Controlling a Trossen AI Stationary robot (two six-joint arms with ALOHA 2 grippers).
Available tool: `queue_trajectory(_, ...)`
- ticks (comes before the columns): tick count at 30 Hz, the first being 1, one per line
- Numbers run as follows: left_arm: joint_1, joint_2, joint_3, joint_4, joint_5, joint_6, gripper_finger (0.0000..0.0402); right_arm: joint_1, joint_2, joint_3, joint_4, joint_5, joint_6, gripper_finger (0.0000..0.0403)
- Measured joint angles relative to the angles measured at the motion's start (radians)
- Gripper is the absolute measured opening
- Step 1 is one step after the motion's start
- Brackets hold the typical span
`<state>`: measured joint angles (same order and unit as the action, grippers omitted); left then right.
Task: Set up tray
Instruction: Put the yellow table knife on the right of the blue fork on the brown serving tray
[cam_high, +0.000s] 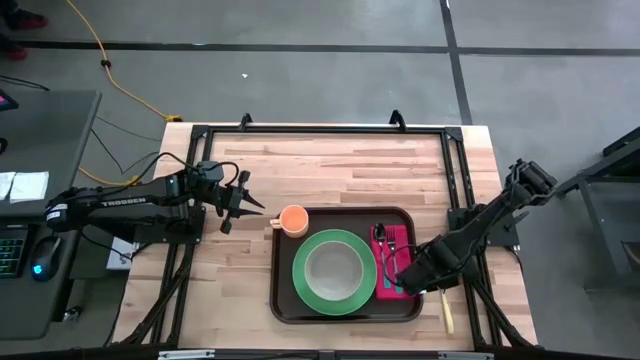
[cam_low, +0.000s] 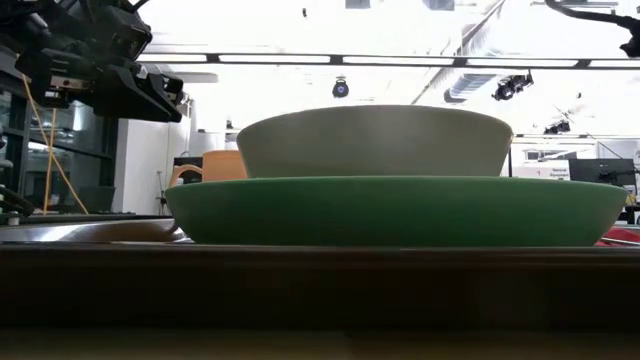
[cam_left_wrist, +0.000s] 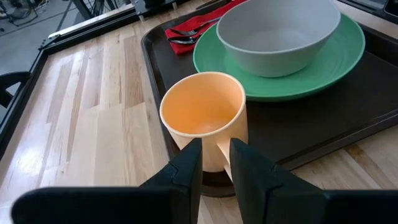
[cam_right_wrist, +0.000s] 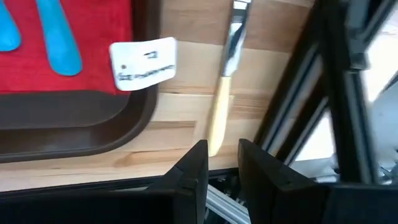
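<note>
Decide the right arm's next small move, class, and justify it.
Probably lower the right gripper onto the knife and close the fingers. The knife lies on the wooden table outside the tray, while the cutlery on the red napkin, green plate and cup are already inside.

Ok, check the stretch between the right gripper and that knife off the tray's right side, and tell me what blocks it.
Nothing visible does. The right gripper hangs over the tray's right edge by the red napkin. The knife lies on bare table just outside the rim. In the right wrist view, only wood shows around it.
</note>
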<state>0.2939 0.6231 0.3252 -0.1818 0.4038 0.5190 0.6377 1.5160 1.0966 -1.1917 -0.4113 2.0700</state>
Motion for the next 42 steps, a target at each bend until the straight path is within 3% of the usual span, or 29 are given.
queue_trajectory(14, 0.000, 0.000, 0.000, 0.002, 0.037, -0.001, 0.0113, 0.025, 0.130, -0.002, 0.085, -0.014, -0.008, 0.0067)
queue_trajectory(23, 0.000, 0.000, 0.000, 0.001, 0.059, -0.012, 0.0113, 0.032, 0.131, -0.149, 0.218, -0.069, 0.001, 0.0067)
queue_trajectory(42, 0.000, 0.000, 0.000, 0.006, 0.080, -0.027, 0.0113, 0.086, 0.131, -0.212, 0.290, -0.079, 0.001, 0.0067)
